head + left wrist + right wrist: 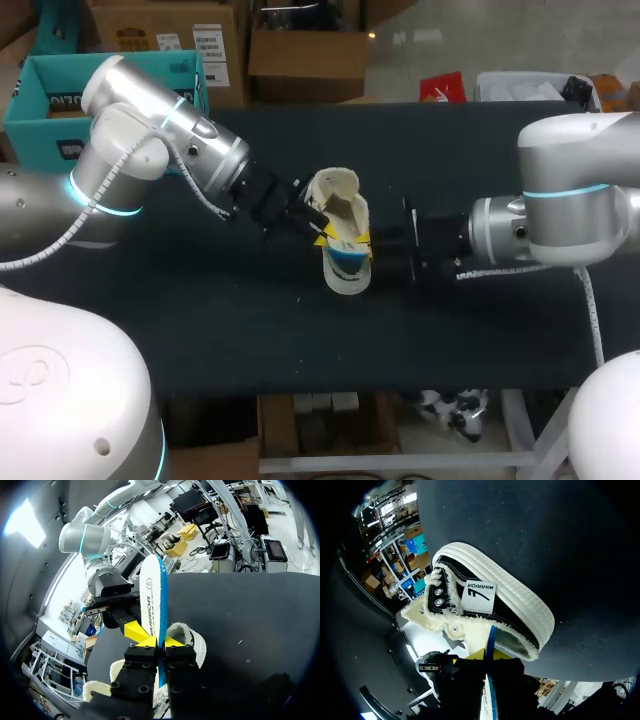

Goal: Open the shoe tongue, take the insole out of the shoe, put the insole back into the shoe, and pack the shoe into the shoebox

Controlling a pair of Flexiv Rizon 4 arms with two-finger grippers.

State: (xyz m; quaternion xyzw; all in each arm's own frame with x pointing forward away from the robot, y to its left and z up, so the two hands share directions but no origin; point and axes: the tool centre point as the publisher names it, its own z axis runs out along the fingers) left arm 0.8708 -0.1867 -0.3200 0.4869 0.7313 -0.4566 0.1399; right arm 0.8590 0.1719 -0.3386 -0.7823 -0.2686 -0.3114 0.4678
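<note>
Looked down on a black table (200,330). Found the shoe (335,190) near its middle, standing upright, thick white sole down, fluffy lining showing at the open top. Saw what looked like the tongue (479,597) flopped out over the side of the shoe.

Spotted the insole (349,262), white with a blue edge, held up on its thin edge right at the mouth of the shoe. Could not tell how much of it sat inside.

Found the left gripper (160,641) squeezed tight on the insole, one yellow tip pressed on each flat side. Found the right gripper (489,654) squeezed on the same insole from the other side of the shoe, yellow tips close together around the blue edge. Neither one holding the shoe itself.

Noticed a teal box (40,110) off past the far left corner of the table, most likely the shoebox, well apart from the shoe.

Judged the tongue step done, going by the wide open top. Judged the insole step about halfway: near the end of coming out or at the start of going back in, hard to say from one look. Left to do for sure: seat the insole flat inside, let go, then pack the shoe into the box.
</note>
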